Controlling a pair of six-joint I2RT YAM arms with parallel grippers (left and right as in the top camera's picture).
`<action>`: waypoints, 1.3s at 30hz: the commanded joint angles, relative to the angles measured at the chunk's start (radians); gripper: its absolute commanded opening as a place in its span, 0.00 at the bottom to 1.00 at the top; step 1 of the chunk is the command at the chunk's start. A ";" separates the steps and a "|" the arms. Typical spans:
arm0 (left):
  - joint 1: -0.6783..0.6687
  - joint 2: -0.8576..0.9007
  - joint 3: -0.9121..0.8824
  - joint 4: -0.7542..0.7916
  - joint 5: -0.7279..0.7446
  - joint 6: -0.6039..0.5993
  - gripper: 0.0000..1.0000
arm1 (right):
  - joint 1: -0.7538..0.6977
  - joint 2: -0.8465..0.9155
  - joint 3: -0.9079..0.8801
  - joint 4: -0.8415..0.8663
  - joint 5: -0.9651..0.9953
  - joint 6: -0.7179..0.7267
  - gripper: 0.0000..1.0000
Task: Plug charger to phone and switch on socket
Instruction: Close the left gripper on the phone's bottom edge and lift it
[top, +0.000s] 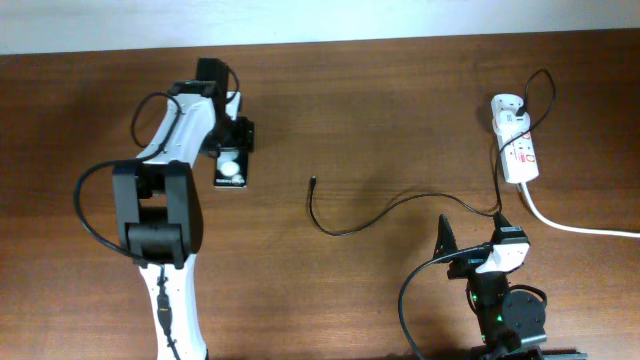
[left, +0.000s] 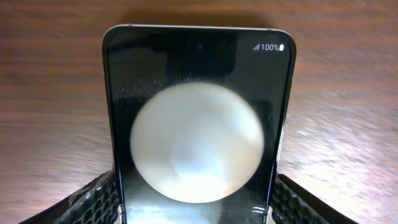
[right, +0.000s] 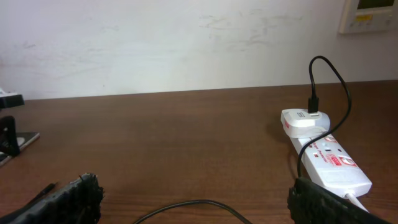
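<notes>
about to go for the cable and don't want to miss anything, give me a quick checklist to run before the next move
1. left tool grips small black smartphone by both edges: ok
2. right tool open, empty: ok
3. plug tip of thin black charger cable lies free on the brown wooden table: ok
4. cable seated in white adapter block on white power strip: ok
5. plug tip in smartphone: not ok
6. strip switch position: cannot tell

Seemingly an office: wooden table (top: 400, 120), white wall (right: 155, 43), wall control panel (right: 370, 15).
</notes>
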 joint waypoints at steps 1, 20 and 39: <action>-0.067 0.074 -0.048 -0.045 0.078 -0.046 0.66 | -0.008 -0.008 -0.007 -0.005 0.009 0.000 0.99; -0.077 0.074 -0.121 -0.112 -0.011 -0.042 0.88 | -0.008 -0.008 -0.007 -0.005 0.009 0.000 0.99; -0.076 0.074 -0.121 -0.116 0.048 -0.042 0.65 | -0.008 -0.008 -0.007 -0.005 0.009 0.000 0.99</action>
